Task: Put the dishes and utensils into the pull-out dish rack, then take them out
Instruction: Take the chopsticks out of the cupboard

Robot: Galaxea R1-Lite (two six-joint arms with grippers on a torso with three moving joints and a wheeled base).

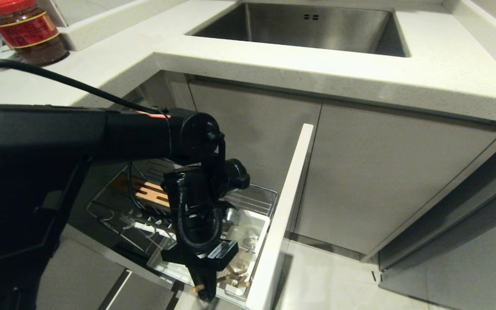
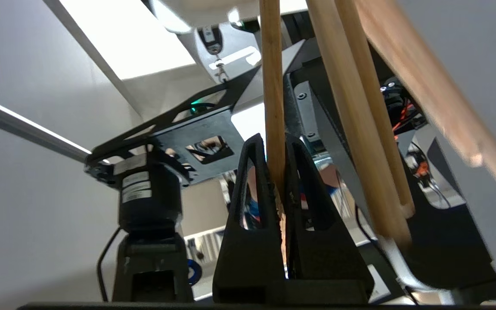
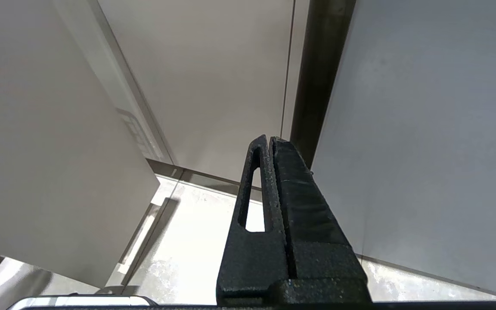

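The pull-out dish rack [image 1: 101, 211] stands drawn out under the counter, with its wooden board [image 1: 151, 193], white utensil bin [image 1: 256, 224] and white cabinet front [image 1: 284, 202]. My left gripper [image 1: 205, 293] points down at the near end of the bin. It is shut on one wooden chopstick [image 2: 272, 107], which is clamped between its fingers [image 2: 252, 172]. Other chopsticks [image 2: 360, 150] hang loose beside it, and more lie in the bin [image 1: 236, 277]. My right gripper [image 3: 269, 138] is shut and empty, parked low by the cabinet doors. The dishes are out of view.
A steel sink [image 1: 308, 26] is set in the white counter [image 1: 424, 82] above the rack. A red-lidded jar [image 1: 28, 32] stands at the counter's far left. Grey cabinet doors [image 1: 381, 181] close off the right, with pale floor [image 1: 342, 284] below.
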